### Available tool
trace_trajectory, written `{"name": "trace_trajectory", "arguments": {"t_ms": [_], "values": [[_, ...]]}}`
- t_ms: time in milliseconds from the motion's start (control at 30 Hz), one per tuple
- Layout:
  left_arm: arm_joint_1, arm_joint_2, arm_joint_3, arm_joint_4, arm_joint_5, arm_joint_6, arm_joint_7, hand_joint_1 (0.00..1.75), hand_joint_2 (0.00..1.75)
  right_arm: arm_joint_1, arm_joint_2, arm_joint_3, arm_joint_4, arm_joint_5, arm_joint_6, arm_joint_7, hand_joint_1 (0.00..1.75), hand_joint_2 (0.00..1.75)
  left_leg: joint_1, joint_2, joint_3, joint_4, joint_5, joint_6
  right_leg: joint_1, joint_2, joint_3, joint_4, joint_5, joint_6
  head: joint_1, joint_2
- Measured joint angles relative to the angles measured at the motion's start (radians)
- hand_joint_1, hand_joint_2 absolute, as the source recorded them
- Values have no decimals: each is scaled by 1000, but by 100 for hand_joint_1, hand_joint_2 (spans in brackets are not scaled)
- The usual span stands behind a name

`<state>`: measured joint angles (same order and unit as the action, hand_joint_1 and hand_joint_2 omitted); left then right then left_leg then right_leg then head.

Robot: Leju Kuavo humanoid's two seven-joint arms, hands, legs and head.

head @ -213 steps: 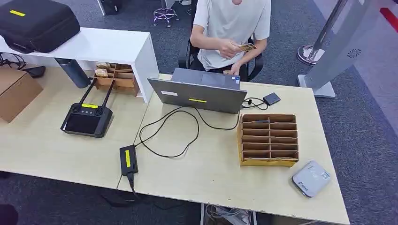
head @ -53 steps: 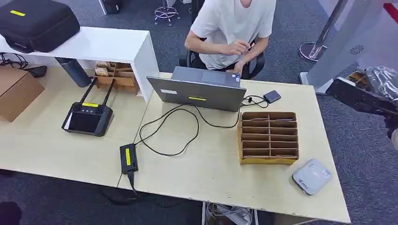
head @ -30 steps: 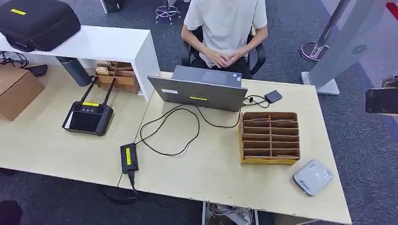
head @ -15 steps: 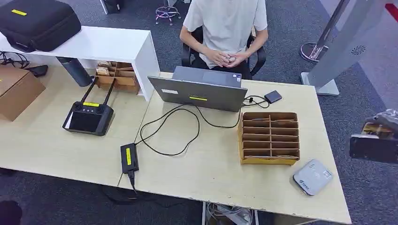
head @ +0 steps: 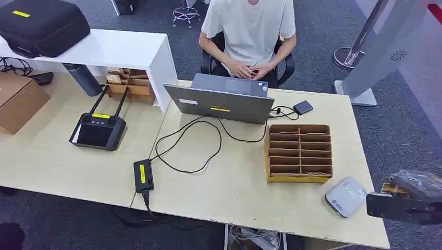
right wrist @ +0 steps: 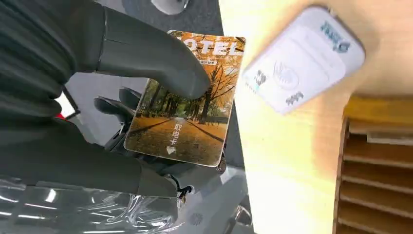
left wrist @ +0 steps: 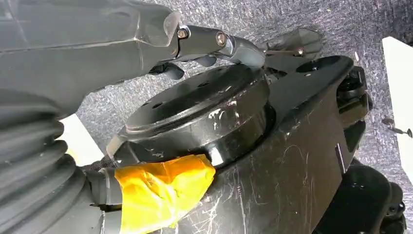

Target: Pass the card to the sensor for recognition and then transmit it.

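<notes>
At table's (head: 234,203) front-right corner, white sensor (head: 346,196) lies flat, close to front edge and right edge, w/ bare wood on its left and front. Cardboard slot organizer (head: 298,153) stands just behind it, near but apart. Right of table is open grey carpet (head: 406,130), w/ a grey stand base (head: 359,94) further back. Laptop (head: 221,101) sits at far edge, cable (head: 187,146) looping to a black power brick (head: 142,177) at front edge. Person (head: 249,36) seated behind laptop, hands together in lap. Black controller (head: 97,130) on left table, well apart from sensor.

R hand (head: 404,200) comes in at right edge of head view, off table's edge, just beside sensor, not over it. Wrist view: thumb (right wrist: 156,53) pressed on face of card (right wrist: 187,97), darker fingers (right wrist: 114,105) under it; card is pinched, held roughly flat. Card shows autumn tree-lined road, "HOTEL" lettering partly cut by thumb. Card's edge sits beside table edge; sensor (right wrist: 304,58) near but apart from card, no contact.

L hand (left wrist: 234,44) in wrist view over carpet, fingers stretched out and apart, holding nothing.
</notes>
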<state>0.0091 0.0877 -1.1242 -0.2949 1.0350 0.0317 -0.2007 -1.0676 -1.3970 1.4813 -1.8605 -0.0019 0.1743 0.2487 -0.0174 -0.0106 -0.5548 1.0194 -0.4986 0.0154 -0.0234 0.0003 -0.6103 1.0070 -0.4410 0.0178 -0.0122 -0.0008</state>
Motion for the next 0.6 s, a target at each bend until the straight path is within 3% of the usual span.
{"name": "trace_trajectory", "arguments": {"t_ms": [133,300,467,600], "values": [[-1,5,-14,-6,11,1,0,0,175,74,0,-36,3,-1,-23,-1,175,175,0,0,0,0,0,0,0,0,0,0,0,0,0,0],[-3,11,-40,-21,38,9,0,0,175,276,28,-149,28,61,-135,-6,175,175,1,-1,-1,0,0,0,0,-1,2,0,0,0,0,0],[-10,17,-76,-33,74,20,0,0,175,561,127,-406,71,205,-116,-23,175,175,1,-3,-1,0,0,0,1,-4,2,0,0,0,0,0],[-14,21,-95,-40,85,22,1,0,175,715,204,-570,98,266,-80,-41,175,175,1,-3,-1,0,0,0,1,-4,2,0,0,0,0,0]]}}
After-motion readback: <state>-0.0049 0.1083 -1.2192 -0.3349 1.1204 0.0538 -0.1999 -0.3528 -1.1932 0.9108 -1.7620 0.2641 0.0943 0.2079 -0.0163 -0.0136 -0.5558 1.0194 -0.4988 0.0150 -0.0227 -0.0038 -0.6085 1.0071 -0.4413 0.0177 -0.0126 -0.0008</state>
